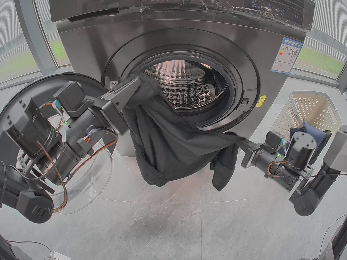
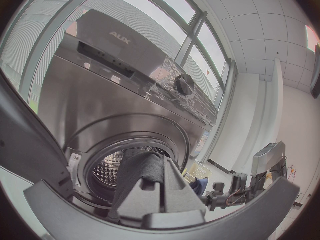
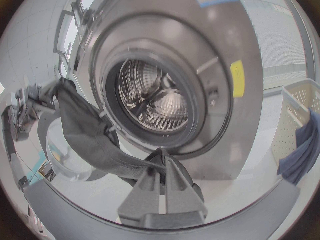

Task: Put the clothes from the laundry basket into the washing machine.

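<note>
**Dark garment strung btw both grippers at the drum mouth**

The dark garment [image 1: 166, 141] hangs in front of the washing machine [image 1: 260, 29], pinched at two ends. L gripper [image 1: 133, 84] is clamped on the upper end, right at the left rim of the door opening. R gripper [image 1: 243, 144] is clamped on the other end, lower, just below the opening's right side. Btw them the cloth sags in a deep fold, w/ a loose tail dangling near the R gripper. As far as I can tell, none of it touches the floor.

Why held like this, prob.: two grips keep the piece spread and off the floor, so it can be fed into the drum [image 1: 184, 87] w/o bunching on the rim. The L end sits level w/ the opening, the R end doesn't, so most of the cloth hangs outside and below the mouth.

Pose: L arm comes in from the left, past the open door [image 1: 39, 91], forearm angled up, fingers pointing at the drum. R arm comes in low from the right, approx. level, fingers pointing left, wrist in front of the laundry basket [image 1: 314, 105]. The basket stands right of the machine w/ a blue garment [image 1: 316, 132] draped over its edge, so more is left to load.
</note>
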Controlling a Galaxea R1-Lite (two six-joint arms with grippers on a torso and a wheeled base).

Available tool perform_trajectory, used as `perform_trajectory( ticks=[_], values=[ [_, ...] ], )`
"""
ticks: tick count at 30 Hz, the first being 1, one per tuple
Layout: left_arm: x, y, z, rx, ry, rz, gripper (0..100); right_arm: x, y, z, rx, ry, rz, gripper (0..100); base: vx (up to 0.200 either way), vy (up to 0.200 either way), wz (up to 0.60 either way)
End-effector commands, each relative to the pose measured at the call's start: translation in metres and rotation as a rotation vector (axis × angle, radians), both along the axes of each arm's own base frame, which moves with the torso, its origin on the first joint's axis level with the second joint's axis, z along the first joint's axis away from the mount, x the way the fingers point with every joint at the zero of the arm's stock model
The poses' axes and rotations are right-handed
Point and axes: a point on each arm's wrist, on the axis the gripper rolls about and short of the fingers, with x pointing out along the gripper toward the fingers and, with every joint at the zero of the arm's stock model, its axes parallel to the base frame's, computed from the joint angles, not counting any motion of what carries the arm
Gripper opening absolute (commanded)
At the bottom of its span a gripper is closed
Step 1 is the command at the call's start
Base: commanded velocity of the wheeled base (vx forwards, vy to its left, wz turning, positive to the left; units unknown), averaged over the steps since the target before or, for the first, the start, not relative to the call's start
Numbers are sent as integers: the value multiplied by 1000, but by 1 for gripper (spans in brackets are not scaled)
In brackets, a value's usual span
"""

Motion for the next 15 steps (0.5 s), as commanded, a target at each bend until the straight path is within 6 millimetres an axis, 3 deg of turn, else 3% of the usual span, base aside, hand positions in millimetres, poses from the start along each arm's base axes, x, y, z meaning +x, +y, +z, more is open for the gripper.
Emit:
perform_trajectory(
  ticks=[1, 7, 15],
  values=[
    [-18, 21, 6, -21, -35, 28, 0, -24, -24, 50, 64, -144, -28, 0, 0, 0, 0],
    [-35, 33, 7, -32, -54, 32, 0, -32, -26, 70, 90, -198, -29, 0, 0, 0, 0],
    [-34, 36, 7, -29, -51, 47, 0, -34, -24, 91, 126, -257, -28, 0, 0, 0, 0]
  ],
)
